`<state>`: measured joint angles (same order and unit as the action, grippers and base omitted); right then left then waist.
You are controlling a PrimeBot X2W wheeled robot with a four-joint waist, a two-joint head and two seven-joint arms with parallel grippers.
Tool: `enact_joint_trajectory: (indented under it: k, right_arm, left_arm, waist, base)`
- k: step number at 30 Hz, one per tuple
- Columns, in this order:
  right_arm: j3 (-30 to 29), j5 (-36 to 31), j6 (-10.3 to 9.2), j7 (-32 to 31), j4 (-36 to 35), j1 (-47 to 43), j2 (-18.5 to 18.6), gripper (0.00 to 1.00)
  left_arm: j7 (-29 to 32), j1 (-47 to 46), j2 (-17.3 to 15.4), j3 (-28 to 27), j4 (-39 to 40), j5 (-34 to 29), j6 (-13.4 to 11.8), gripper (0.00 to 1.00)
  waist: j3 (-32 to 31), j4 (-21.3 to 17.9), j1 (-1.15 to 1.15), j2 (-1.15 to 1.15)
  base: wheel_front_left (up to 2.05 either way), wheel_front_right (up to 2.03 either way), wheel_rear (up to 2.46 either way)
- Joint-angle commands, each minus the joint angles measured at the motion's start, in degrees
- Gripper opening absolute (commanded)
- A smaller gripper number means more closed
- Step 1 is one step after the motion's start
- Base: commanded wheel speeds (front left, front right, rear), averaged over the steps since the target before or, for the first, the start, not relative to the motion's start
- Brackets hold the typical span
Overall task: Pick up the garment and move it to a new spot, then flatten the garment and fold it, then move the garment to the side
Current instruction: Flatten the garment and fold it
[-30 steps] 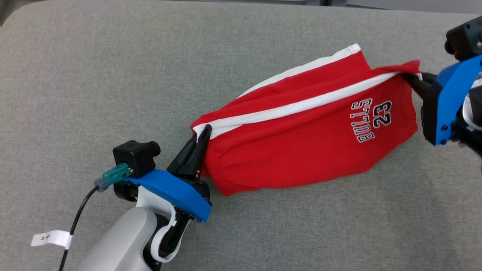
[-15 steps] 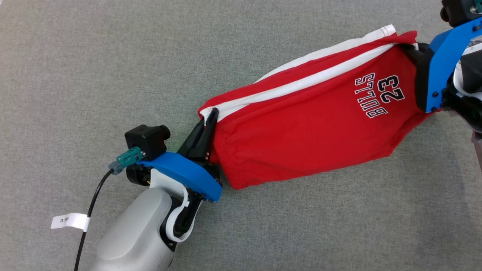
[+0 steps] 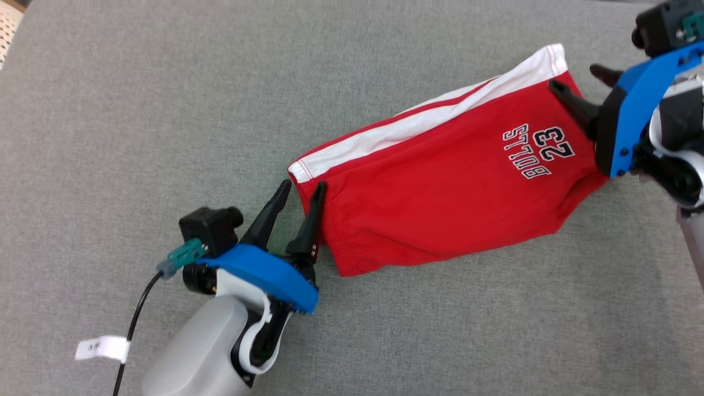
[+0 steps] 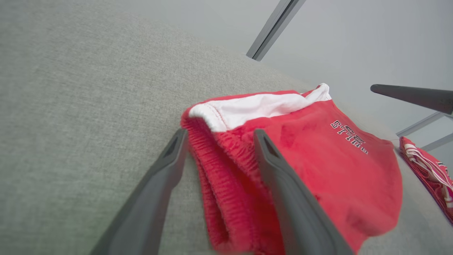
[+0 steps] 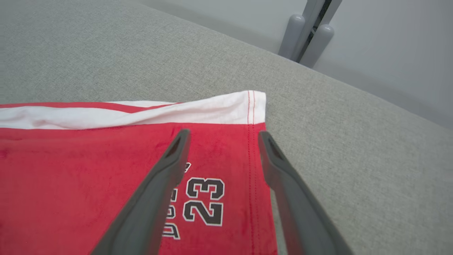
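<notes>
Judging from how things lie, the fold looks at least partly made: the red garment [image 3: 440,187], a pair of shorts with a white side stripe and a "BULLS 23" print, lies doubled along its length and fairly flat on the grey padded surface [image 3: 165,110]. It runs slantwise from the middle of the head view up to the right. Any further fold, and the move to the side, seem not yet done.

Nearest the robot, the left gripper [image 3: 302,186] sits low at the waistband end, its pale forearm rising from the lower left and its fingers pointing up toward the cloth. The fingers stand well apart and hold nothing. In the left wrist view this gripper [image 4: 220,132] straddles the ribbed waistband corner, one finger over bare grey fabric, the other over the red cloth [image 4: 318,166]; whether that one touches it I cannot tell.

Farther off, at the hem end, the right gripper [image 3: 573,77] reaches in from the right edge, fingers pointing leftward over the corner. They too are spread wide with nothing pinched. From its own wrist the right gripper [image 5: 223,134] shows one finger above the printed number and one along the stitched hem.

Beyond the shorts, the left wrist view catches another red garment [image 4: 424,163] at its right edge.
</notes>
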<state>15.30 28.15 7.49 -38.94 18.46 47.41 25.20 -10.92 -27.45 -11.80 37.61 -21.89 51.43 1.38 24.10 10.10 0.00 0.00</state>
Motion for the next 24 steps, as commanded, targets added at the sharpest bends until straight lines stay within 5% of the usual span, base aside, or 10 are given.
enact_joint_trajectory:
  k: [1,11,24]
  right_arm:
    - [0.1,0.6,0.01,0.7,-0.2,-1.4,0.7,1.00]
    - [-5.3,0.0,0.01,11.3,-0.2,-9.7,-0.8,1.00]
    - [-10.8,-3.0,0.01,16.6,8.2,-7.8,-4.9,1.00]
  left_arm:
    - [-0.7,0.6,-0.5,-0.3,0.3,-0.1,0.1,1.00]
    - [-4.3,5.6,-2.5,-6.0,4.0,-7.2,-0.9,1.00]
    - [-4.3,9.5,5.3,-25.3,9.8,-28.3,4.3,1.00]
  waist:
    - [-1.3,-0.3,0.00,0.00]
    - [-5.3,-0.6,0.00,0.00]
    - [-2.2,0.1,0.00,0.00]
  base:
    - [0.00,0.00,0.00]
    - [0.00,0.00,0.00]
    - [0.00,0.00,0.00]
